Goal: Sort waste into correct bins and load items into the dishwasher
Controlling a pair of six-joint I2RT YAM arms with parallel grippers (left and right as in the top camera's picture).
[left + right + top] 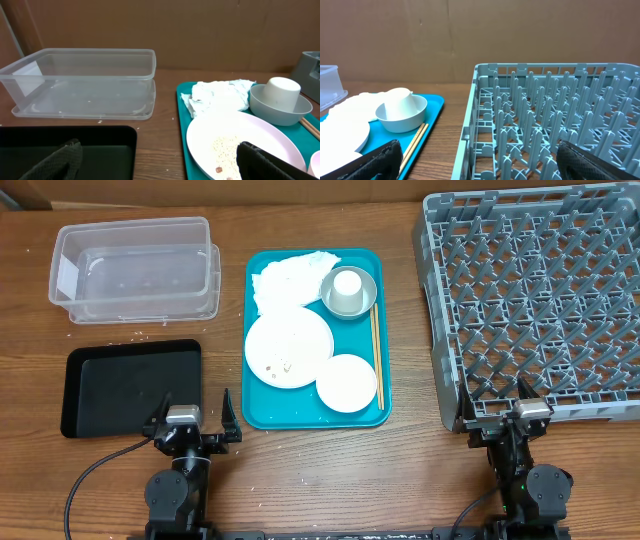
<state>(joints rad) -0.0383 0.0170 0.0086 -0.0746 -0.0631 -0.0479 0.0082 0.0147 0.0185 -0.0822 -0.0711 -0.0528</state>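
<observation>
We see the napkin [285, 278], the cup [347, 288] inside the bowl [369, 298], the large plate [288, 348], the small plate [346, 383] and the chopsticks [377, 360] grouped centrally; clear tub [135, 275] far left, black tray [130, 388] near left, grey rack [540, 290] right.

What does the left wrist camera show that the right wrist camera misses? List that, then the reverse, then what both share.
Left wrist only: the black tray, the whole clear tub, and rice grains on the large plate. Right wrist only: the dish rack's peg grid. Both: the teal tray, the cup sitting in the metal bowl, and the chopsticks beside it.
</observation>
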